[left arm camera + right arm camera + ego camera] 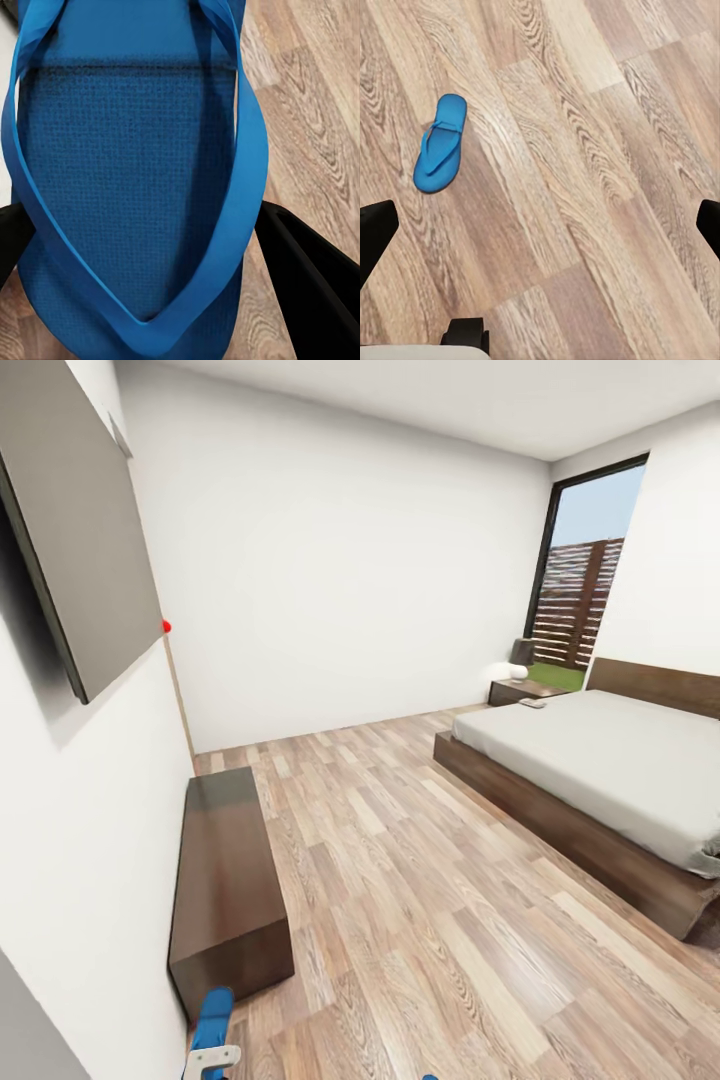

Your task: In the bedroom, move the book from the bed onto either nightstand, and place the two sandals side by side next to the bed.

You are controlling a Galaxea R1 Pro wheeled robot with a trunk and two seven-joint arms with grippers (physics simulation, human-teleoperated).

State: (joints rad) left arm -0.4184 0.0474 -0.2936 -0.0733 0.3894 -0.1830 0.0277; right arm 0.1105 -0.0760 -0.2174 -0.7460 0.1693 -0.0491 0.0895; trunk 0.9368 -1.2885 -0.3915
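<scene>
No writing can be read on anything in view.

Your left tool (157,247) pinches 1 blue sandal (135,172): the left wrist view shows its sole and strap close up with a black finger (315,292) at each side, over the wood-plank floor (315,97). The head view shows that sandal's tip (213,1020) low down, beside the long dark bench cabinet (225,880) along the left wall.

Your right tool (540,225) is spread wide, with nothing between its fingers. In the right wrist view the second sandal (440,142) lies flat on the floor, strap up, well apart from the tool.

The bed (600,760) stands at the right, with a nightstand (522,692) beyond it near the tall window (585,580). A small object on the bed's far corner is too small to identify. Open floor separates the cabinet and the bed.
</scene>
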